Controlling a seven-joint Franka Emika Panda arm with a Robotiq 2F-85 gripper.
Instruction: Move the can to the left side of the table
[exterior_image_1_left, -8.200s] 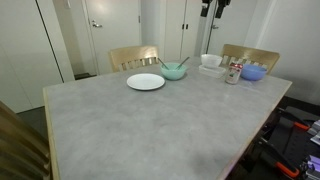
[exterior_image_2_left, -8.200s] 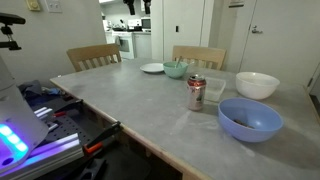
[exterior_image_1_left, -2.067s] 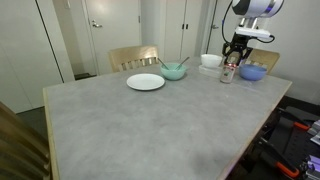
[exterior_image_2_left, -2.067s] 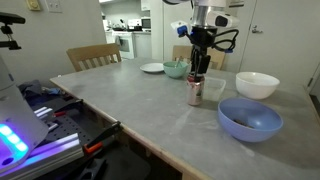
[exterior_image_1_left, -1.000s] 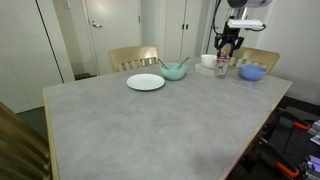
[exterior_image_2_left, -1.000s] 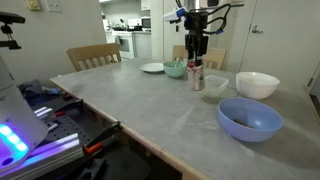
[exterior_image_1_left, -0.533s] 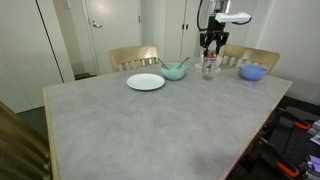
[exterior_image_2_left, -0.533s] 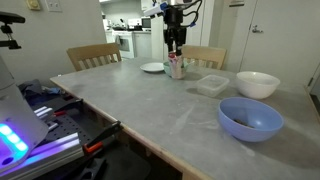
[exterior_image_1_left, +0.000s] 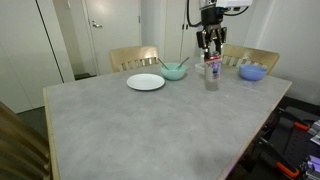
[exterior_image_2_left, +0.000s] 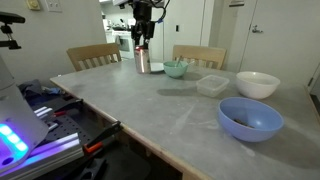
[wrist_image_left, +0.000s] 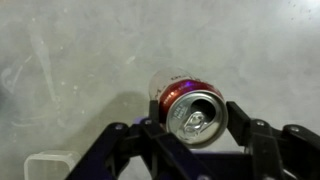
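Note:
My gripper (exterior_image_1_left: 211, 52) is shut on the can (exterior_image_1_left: 212, 72), a small silver drink can with red markings, and holds it upright above the grey speckled table (exterior_image_1_left: 150, 125). In an exterior view the can (exterior_image_2_left: 142, 58) hangs under the gripper (exterior_image_2_left: 141, 40) over the far side of the table (exterior_image_2_left: 170, 115). The wrist view looks down on the can's open top (wrist_image_left: 193, 115), with the gripper (wrist_image_left: 192, 128) and a dark finger on each side of it.
A white plate (exterior_image_1_left: 146, 82), a teal bowl (exterior_image_1_left: 174, 71) and a blue bowl (exterior_image_1_left: 253, 72) stand along the far edge. A white bowl (exterior_image_2_left: 257, 84), a big blue bowl (exterior_image_2_left: 249, 118) and a clear box (exterior_image_2_left: 212, 86) are near one end. Wooden chairs (exterior_image_1_left: 133, 57) line the far side.
The gripper has carried the can sideways along the table, away from the blue and white bowls. Its grip has gone from open to shut.

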